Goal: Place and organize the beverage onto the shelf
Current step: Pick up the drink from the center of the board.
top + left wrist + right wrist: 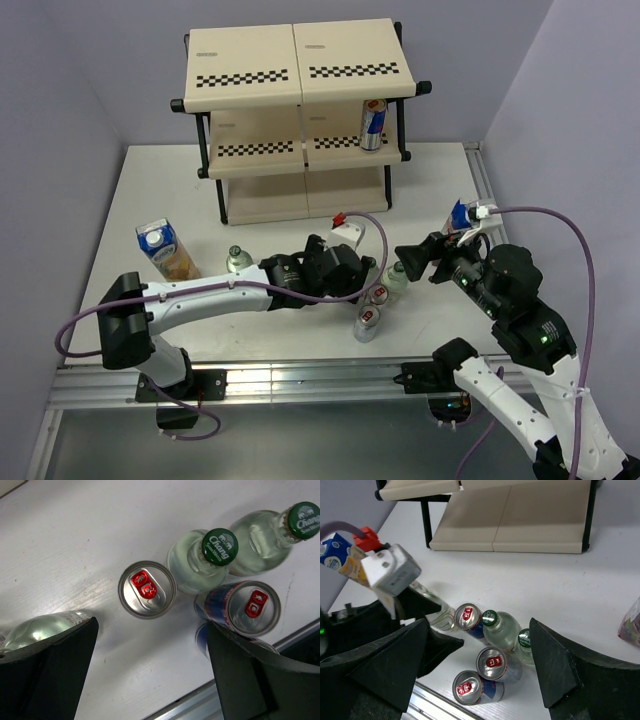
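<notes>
Three slim cans stand in a cluster near the table's front edge point(468, 617) point(495, 663) point(470, 688), beside two green-capped bottles point(500, 627) point(525, 640). My left gripper point(152, 625) hangs open above this cluster, with one can point(146, 589) just ahead of its jaws and another can point(245, 607) by its right finger. My right gripper point(477, 624) is also open and looks down on the same cluster from the right. The shelf point(300, 75) stands at the back, with one can point(372, 125) on its middle tier. A yellow carton point(167, 250) stands at the left.
Another bottle point(238, 260) stands beside the left arm. A blue and white carton point(631, 622) shows at the right edge, partly hidden by the right arm. The left wrist's white camera box point(390, 572) is close to the right gripper. A metal rail point(300, 380) runs along the front edge.
</notes>
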You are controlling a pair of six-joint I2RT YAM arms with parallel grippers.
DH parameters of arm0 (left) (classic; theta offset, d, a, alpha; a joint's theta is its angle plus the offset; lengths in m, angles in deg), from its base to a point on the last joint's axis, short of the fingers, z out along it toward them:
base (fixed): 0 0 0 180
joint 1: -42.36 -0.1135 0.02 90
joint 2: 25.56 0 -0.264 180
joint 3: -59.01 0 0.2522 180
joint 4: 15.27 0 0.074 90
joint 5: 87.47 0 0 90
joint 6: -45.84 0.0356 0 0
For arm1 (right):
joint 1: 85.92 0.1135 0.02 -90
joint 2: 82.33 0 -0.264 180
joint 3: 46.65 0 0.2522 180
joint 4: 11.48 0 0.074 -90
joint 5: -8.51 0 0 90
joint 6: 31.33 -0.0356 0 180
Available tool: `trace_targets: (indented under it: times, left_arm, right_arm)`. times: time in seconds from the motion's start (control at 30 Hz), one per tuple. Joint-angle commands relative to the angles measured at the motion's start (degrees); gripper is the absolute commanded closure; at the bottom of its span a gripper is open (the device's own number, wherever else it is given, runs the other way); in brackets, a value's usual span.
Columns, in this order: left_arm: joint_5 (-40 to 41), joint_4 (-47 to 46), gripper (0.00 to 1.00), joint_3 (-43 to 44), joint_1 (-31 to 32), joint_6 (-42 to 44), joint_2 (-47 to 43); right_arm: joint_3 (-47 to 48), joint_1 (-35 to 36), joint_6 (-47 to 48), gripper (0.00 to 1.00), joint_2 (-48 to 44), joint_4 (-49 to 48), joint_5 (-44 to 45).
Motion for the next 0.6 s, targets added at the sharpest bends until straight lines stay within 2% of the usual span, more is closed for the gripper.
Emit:
trace_targets:
  times: [0.0,0.1,0.23,0.5,0.57]
  left_arm:
    - [3.25,-7.20,0.06,-1.74,-0.43,-0.85,0.68]
    - [3.43,-9.84,0.12,-3.06,-1.48,-1.03,1.82]
    - [3.17,-12.84,0.26,-3.69,-1.92,-0.24,3.92]
    - [5.89,-15.56,0.25,-2.98,-2.19,-0.15,7.18]
    - [6.42,-15.91,0.31,-2.89,-2.19,-0.06,7.89]
  right_arm:
    - [-0.77,0.29,0.61,0.11,-0.95,-2.28,-2.47]
    - [-0.85,0.29,0.70,0.11,-1.13,-2.37,-3.26]
    - [-1.20,0.29,0.79,0.11,-1.48,-2.90,-4.67]
    - [-2.35,0.29,1.05,0.11,-1.66,-4.22,-6.25]
    - [-2.52,0.29,1.23,0.11,-1.39,-4.30,-6.61]
